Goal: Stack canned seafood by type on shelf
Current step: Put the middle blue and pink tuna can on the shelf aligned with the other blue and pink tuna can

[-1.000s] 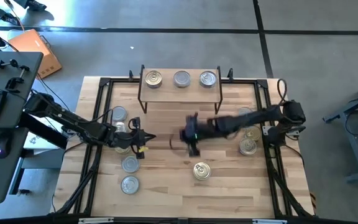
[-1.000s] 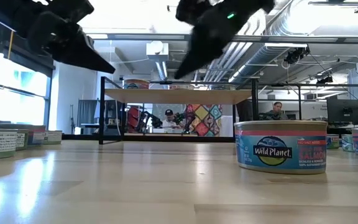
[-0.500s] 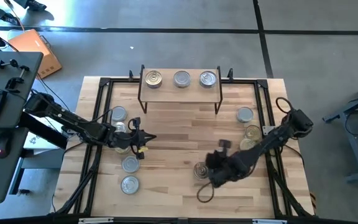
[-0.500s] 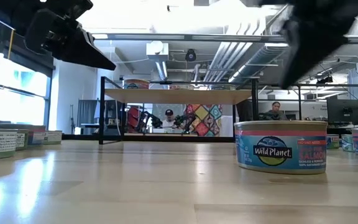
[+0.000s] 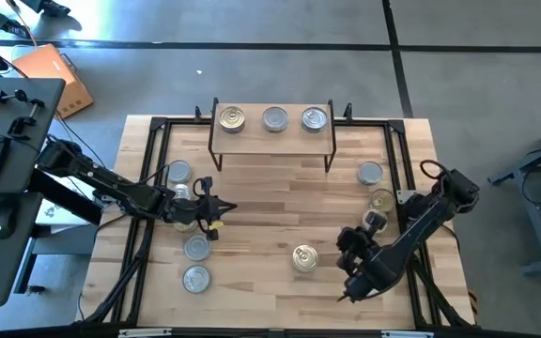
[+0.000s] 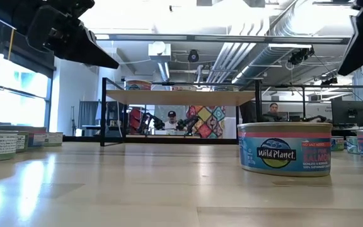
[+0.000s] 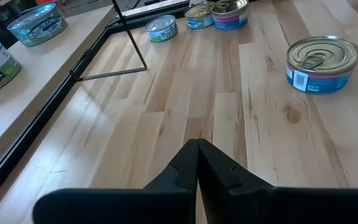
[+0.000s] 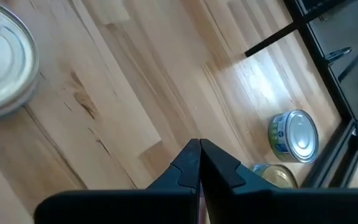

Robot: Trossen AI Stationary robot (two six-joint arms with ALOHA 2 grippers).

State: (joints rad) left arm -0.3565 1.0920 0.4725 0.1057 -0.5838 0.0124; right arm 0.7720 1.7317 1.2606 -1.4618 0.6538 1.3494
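I see three tins (image 5: 274,118) on the shelf (image 5: 252,131) — the rest lie on the table (image 5: 261,197). Right gripper (image 8: 199,149) clenched, empty, near a gold-lidded tin (image 5: 303,257); left gripper (image 7: 197,148) clenched too, at the table's left.

Your widest open lane: bare tabletop (image 5: 270,202) between shelf (image 5: 272,131) and the lone tin (image 5: 303,257). 3 tins occupy the shelf top. Left tins (image 5: 195,247) and right tins (image 5: 371,174) crowd the table's side edges.
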